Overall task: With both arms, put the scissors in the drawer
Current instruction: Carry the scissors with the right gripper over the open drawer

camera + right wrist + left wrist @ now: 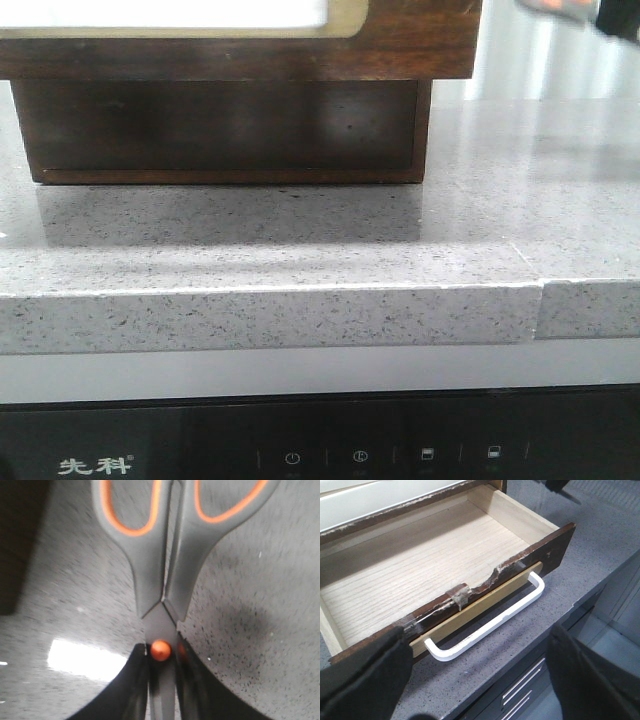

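Front view: you see the drawer (220, 130) pulled out toward the camera, its dark underside and box filling the upper left, the white panel in its tan frame just cut by the top edge; it overhangs the grey speckled surface (300, 250). At the top right corner a blurred grey and orange shape with something dark beside it is probably the scissors and an arm, but it is too smeared to say. Left wrist view: the drawer sits open, its pale wood floor bare, the chipped top edge of the front and the white handle (490, 622) facing you. The left hand (477, 680) is spread wide, holding nothing, its dark fingers (365, 680) standing either side of the handle but clear of it; judge that it waits there so it can push the drawer shut once the load is in. Right wrist view: the right hand (162, 690) is clamped on the scissors (165, 565) at the blades, just by the orange pivot screw (160, 650), handles pointing away and blades closed, which keeps the points tucked in the grip. The scissors hang above the speckled surface, and the drawer's dark side shows at one edge, so you likely have yet to carry them over the open box.
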`<state>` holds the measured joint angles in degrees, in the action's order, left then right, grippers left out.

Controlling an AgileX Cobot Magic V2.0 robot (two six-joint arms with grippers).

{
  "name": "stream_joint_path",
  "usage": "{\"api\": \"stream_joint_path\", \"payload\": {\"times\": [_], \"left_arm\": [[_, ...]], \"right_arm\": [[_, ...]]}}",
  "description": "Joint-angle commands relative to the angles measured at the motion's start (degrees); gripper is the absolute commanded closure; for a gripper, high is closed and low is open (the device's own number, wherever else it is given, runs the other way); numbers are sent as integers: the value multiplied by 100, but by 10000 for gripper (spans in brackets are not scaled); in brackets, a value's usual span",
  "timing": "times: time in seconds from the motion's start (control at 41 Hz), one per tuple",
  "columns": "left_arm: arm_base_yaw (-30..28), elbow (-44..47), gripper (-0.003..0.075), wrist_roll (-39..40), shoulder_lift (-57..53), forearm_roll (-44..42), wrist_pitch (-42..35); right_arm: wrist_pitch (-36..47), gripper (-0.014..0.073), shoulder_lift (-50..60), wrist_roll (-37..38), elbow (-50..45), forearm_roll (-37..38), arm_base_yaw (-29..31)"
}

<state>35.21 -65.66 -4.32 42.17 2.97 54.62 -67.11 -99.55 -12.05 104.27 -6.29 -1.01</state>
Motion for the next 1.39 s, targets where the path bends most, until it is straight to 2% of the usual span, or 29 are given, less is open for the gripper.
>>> {"api": "stream_joint_path", "payload": {"times": [0.0, 0.317, 0.585, 0.707, 0.877, 1.048, 1.218, 1.364], "left_arm": [[54, -166, 176, 10, 18, 13, -405], [54, -166, 176, 10, 18, 13, -405], [54, -166, 176, 10, 18, 13, -405], [54, -166, 176, 10, 18, 13, -405], [54, -166, 176, 10, 18, 13, -405], [54, -166, 176, 10, 18, 13, -405], [54, -166, 176, 10, 18, 13, -405], [54, -166, 176, 10, 18, 13, -405]], "right_arm": [[369, 528, 654, -151, 198, -240, -43], [573, 528, 1698, -307, 198, -364, -479], [613, 528, 2328, -559, 198, -398, -1151], [736, 528, 2428, -1054, 198, -547, -1631], [812, 528, 2329, -2136, 198, -868, -2414], [864, 528, 1986, -3064, 198, -888, -3109], [876, 528, 1478, -3641, 198, -888, -3430], [981, 528, 1054, -3930, 198, -888, -3471]]}}
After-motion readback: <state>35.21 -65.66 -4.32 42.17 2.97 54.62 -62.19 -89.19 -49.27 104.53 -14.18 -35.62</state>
